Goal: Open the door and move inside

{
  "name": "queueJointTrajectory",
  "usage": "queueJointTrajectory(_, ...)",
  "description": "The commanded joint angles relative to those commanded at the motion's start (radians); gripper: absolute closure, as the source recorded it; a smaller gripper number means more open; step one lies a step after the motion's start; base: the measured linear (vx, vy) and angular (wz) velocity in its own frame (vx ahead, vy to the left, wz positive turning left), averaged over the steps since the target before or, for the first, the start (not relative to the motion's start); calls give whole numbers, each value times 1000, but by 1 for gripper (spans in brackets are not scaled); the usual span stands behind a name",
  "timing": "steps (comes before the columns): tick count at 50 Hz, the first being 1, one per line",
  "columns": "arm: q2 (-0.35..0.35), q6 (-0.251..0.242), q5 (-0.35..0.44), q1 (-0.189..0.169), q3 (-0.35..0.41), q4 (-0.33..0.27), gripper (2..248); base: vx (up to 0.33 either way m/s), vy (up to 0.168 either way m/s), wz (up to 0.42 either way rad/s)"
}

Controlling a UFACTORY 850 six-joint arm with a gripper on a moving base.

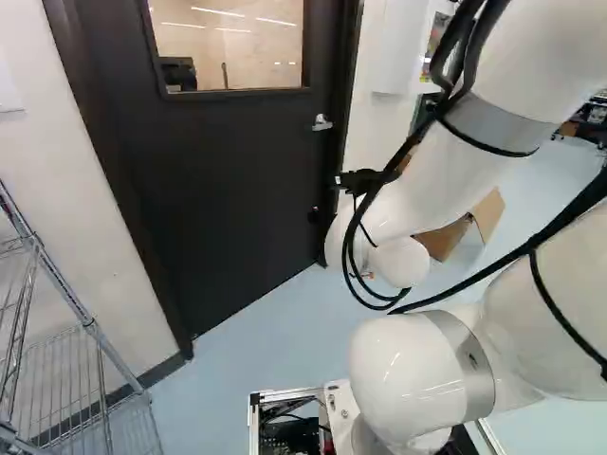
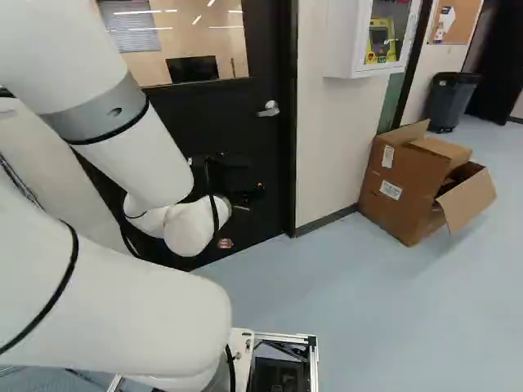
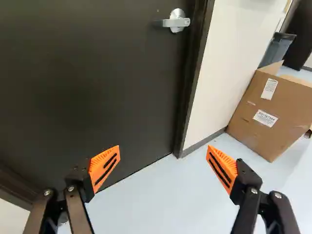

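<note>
Wrist view: the gripper (image 3: 163,148) stands wide and empty, the closed door (image 3: 87,87) ahead, its handle (image 3: 177,22) near the frame (image 3: 194,73), untouched. Opening and entering both seem left to do.

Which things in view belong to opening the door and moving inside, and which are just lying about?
For the job:
- black door with a window
- silver metal lever handle
- black gripper with orange pads

Just about:
- brown cardboard with open flaps
- silver wire shelving
- dark grey bin
- white wall cabinet
</note>
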Motion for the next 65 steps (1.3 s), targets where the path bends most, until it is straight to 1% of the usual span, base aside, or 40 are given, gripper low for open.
queueJointTrajectory(40,0,0,0,0,0,0,3,148,-11,174)
queueJointTrajectory(65,0,0,0,0,0,0,3,144,-17,9)
